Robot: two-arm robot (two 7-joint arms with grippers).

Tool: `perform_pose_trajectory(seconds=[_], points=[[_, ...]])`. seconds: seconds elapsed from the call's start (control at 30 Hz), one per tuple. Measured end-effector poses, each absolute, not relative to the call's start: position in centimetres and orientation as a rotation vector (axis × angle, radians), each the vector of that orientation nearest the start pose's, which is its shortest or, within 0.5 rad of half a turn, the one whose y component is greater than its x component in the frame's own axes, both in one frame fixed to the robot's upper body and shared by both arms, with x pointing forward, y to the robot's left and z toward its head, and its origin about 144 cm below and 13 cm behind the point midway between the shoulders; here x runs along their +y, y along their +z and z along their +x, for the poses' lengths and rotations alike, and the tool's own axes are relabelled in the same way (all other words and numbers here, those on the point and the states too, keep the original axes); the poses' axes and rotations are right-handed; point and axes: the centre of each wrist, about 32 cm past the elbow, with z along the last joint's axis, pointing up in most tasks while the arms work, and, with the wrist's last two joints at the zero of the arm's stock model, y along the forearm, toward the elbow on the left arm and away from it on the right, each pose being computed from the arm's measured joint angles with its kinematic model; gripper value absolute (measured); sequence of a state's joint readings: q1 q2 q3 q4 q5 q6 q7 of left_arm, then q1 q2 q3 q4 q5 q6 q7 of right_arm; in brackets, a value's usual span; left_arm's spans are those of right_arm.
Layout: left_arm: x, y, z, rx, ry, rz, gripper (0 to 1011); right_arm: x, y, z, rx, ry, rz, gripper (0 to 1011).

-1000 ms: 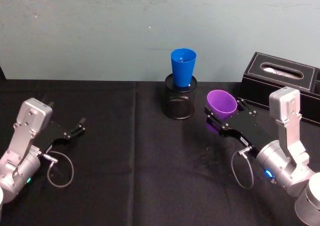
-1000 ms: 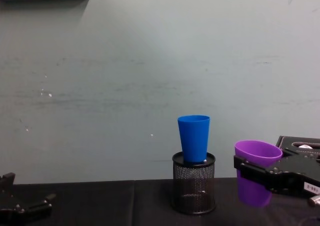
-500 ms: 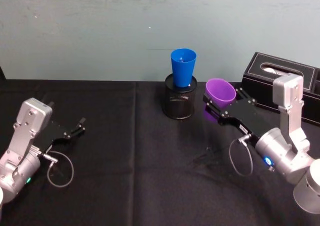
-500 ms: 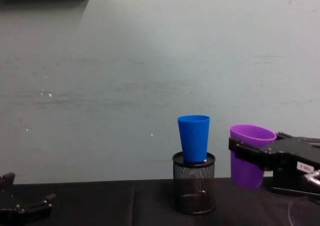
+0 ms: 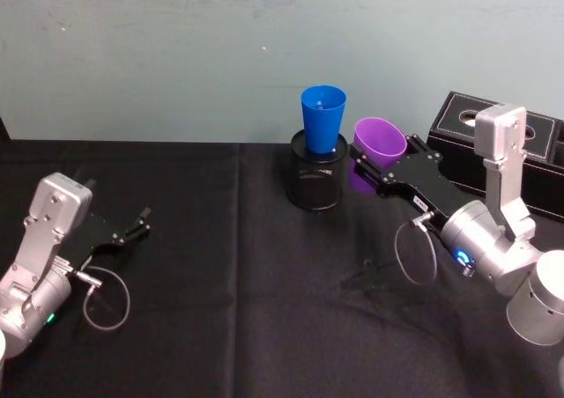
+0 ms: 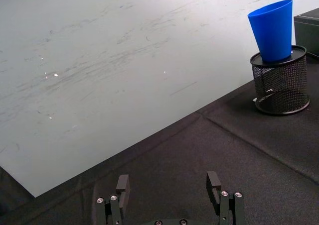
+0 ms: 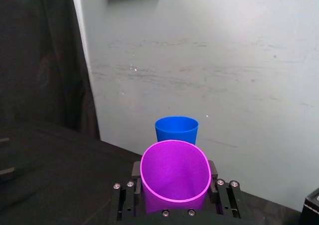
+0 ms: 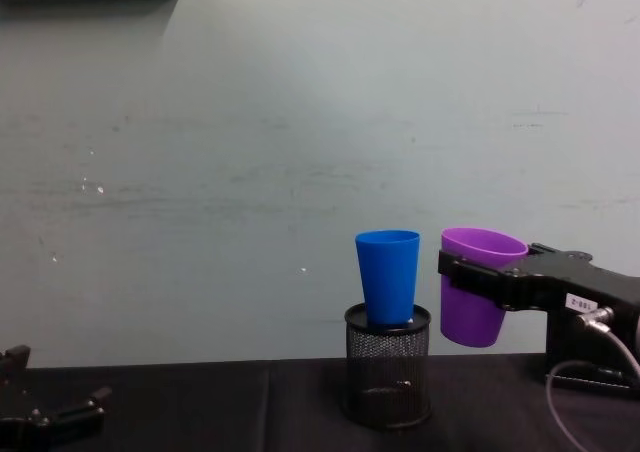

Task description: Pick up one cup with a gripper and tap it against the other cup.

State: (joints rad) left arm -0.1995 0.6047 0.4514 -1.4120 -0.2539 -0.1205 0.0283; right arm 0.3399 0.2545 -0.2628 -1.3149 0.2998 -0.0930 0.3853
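Observation:
My right gripper [image 5: 374, 167] [image 8: 468, 278] [image 7: 174, 187] is shut on the short purple cup [image 5: 377, 150] [image 8: 476, 286] [image 7: 174, 175] and holds it upright in the air. The tall blue cup [image 5: 322, 119] [image 8: 389, 277] [image 7: 176, 130] [image 6: 273, 30] stands on top of a black mesh pen holder [image 5: 315, 183] [image 8: 387, 380] [image 6: 279, 86]. The purple cup hangs just right of the blue cup, near its rim level, with a small gap between them in the chest view. My left gripper [image 5: 137, 224] [image 6: 169, 185] is held open and empty above the black tablecloth at the left.
A black tissue box [image 5: 538, 143] sits at the back right, behind my right arm. The table [image 5: 229, 310] is covered in black cloth, and a pale wall [image 5: 176, 55] runs along its far edge. A loose cable [image 5: 106, 303] loops by my left wrist.
My right gripper has lifted the purple cup and carried it left, from beside the pen holder up to just right of the blue cup. The left arm has not moved.

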Motion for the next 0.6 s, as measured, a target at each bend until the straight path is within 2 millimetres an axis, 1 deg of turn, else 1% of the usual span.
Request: perform_pose_trajectory(seconds=[0.6], points=[[31.0, 114.0, 48.9, -0.285, 1.248, 0.304, 1011, -23.4, 118.0, 57.4, -0.115, -0.971, 0.076, 734]])
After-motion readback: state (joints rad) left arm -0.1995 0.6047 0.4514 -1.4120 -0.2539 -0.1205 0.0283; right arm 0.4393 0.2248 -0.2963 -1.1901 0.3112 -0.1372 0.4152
